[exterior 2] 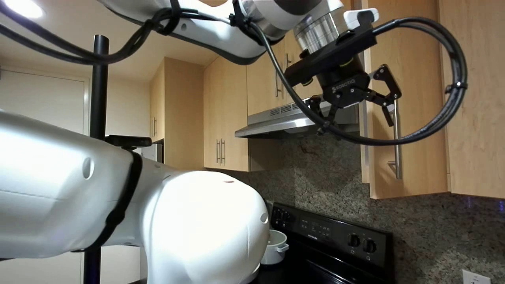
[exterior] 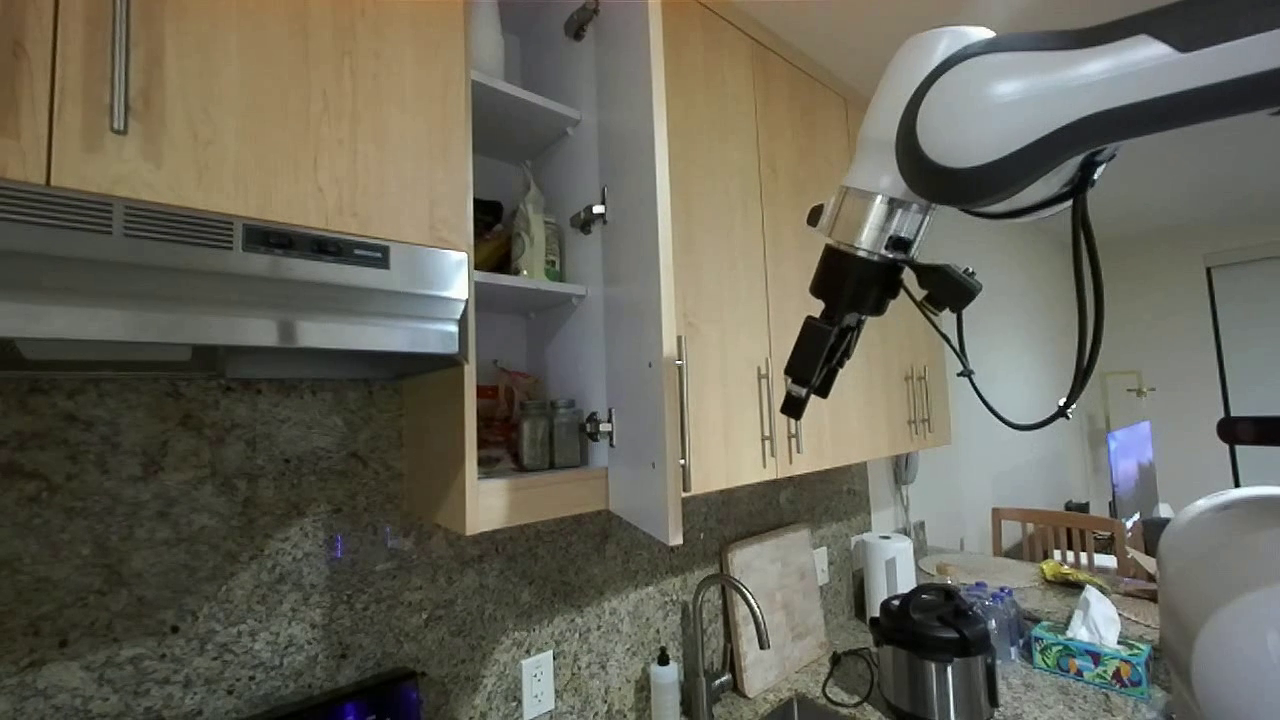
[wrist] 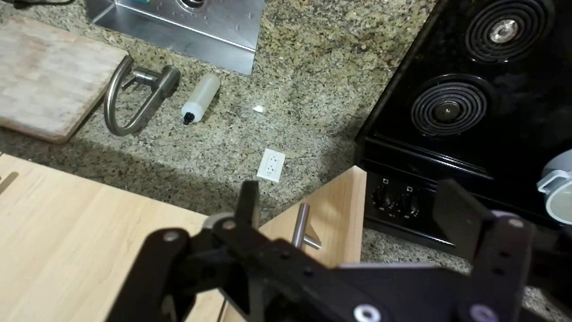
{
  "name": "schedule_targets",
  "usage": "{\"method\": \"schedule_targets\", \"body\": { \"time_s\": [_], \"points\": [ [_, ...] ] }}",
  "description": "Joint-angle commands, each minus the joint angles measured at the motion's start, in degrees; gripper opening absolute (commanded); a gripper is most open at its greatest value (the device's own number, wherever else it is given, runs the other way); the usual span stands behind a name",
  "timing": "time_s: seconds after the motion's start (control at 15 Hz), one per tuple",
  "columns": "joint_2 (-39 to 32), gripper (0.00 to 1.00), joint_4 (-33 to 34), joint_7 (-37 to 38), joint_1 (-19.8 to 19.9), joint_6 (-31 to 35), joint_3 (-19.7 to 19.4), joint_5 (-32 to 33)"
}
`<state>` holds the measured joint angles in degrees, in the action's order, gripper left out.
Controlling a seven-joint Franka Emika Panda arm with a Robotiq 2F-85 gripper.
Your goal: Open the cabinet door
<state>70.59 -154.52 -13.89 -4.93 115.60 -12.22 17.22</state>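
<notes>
The cabinet door (exterior: 633, 280) stands partly open, its pale inner face and shelves showing in an exterior view. Its wood front (exterior 2: 420, 165) shows in an exterior view, and its lower corner (wrist: 344, 210) in the wrist view. The silver bar handle (exterior: 684, 415) is on its outer face; it also shows in an exterior view (exterior 2: 397, 157) and the wrist view (wrist: 301, 223). My gripper (exterior: 800, 400) is open and empty, fingers wide apart, in an exterior view (exterior 2: 357, 118). In the wrist view (wrist: 353, 205) the door corner appears beyond and between the fingers. I see no contact.
Inside the cabinet are shelves (exterior: 525, 290) with jars and bags. Neighbouring closed doors (exterior: 715, 250) have bar handles. A steel range hood (exterior: 230, 290) is beside it. Below are a faucet (wrist: 134, 98), a bottle (wrist: 201, 98), a sink (wrist: 187, 36) and a stove (wrist: 451, 107).
</notes>
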Motion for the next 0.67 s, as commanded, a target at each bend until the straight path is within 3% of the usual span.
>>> {"method": "schedule_targets", "body": {
  "time_s": [0.0,0.6],
  "points": [
    [-1.2,1.00,2.0,-1.6,-1.4,-2.0,4.8,-3.0],
    [-10.0,1.00,6.5,0.1,-7.3,5.1,14.0,-5.0]
  ]
}}
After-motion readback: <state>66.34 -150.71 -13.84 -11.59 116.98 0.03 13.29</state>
